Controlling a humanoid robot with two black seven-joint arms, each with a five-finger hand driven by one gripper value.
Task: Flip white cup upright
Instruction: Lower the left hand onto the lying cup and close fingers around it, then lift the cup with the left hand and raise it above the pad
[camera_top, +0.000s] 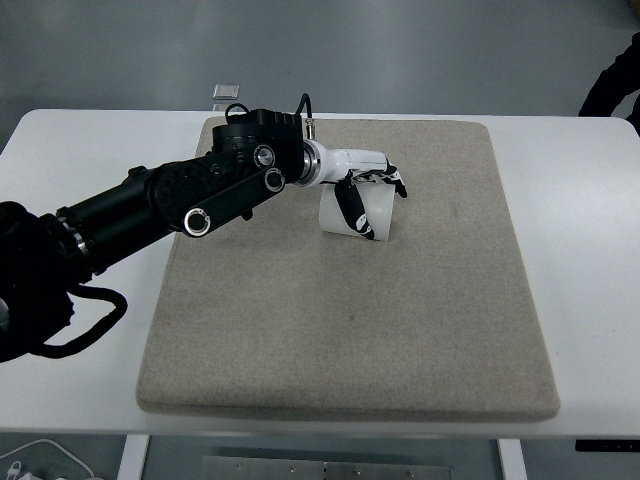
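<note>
A white cup (372, 214) lies on its side on the beige mat (420, 320), near its upper middle. My left hand (362, 192) comes in on the black arm from the left edge and has its fingers (350, 210) curled around the cup's side and top, so it is shut on the cup. The hand hides the cup's far part and a strip across its middle and I cannot tell which end of the cup is open. My right arm does not show.
The mat lies on a white table (580, 200). A small grey object (227, 92) lies at the table's far edge. A dark sleeve of a person (612, 85) shows at the top right corner. White cables (40, 460) hang at the bottom left.
</note>
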